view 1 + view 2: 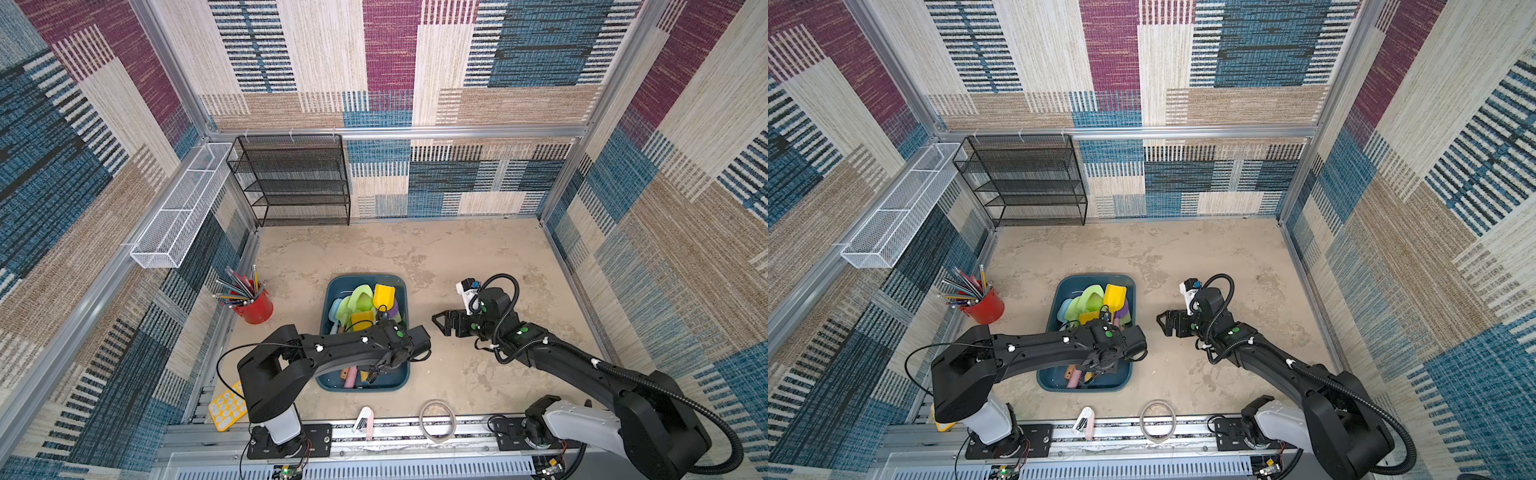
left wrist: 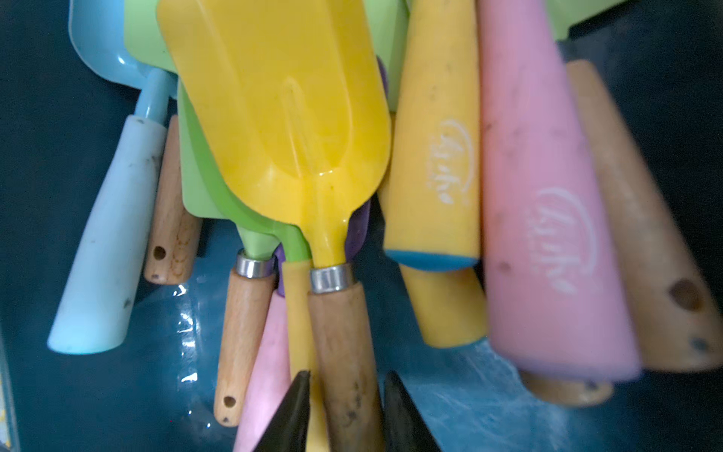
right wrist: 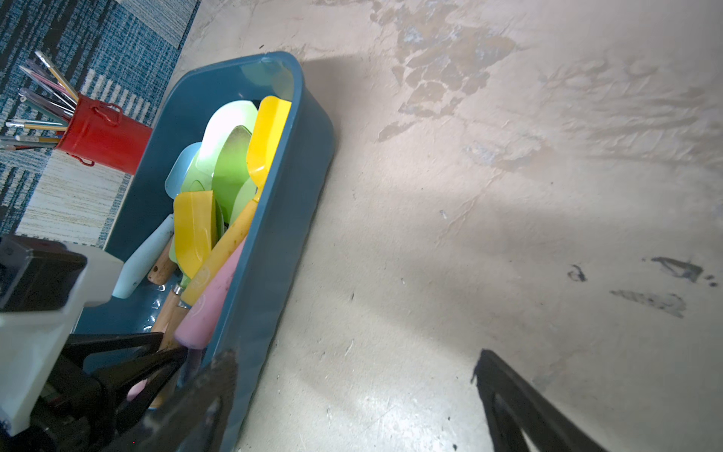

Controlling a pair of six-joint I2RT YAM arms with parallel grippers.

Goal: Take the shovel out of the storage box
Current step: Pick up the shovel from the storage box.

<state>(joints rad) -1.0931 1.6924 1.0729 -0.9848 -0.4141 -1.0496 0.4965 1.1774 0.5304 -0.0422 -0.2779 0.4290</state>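
Left pincer (image 2: 347,375) seemingly astride shovel handle (image 2: 338,332)

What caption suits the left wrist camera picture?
Left gripper straddling the wooden handle of a yellow shovel inside the storage box.

Red pot (image 1: 257,308) of pencils (image 1: 239,284), black mesh rack (image 1: 299,183), white wire basket (image 1: 183,208), tape ring (image 1: 420,419), yellow tray (image 1: 226,409).

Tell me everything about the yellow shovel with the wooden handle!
The yellow shovel has a glossy scoop blade with a ridge down its middle, a silver metal collar and a scuffed wooden handle. It lies in the blue storage box, resting on top of a green shovel. The left gripper straddles its handle closely; whether it pinches it yet is unclear.
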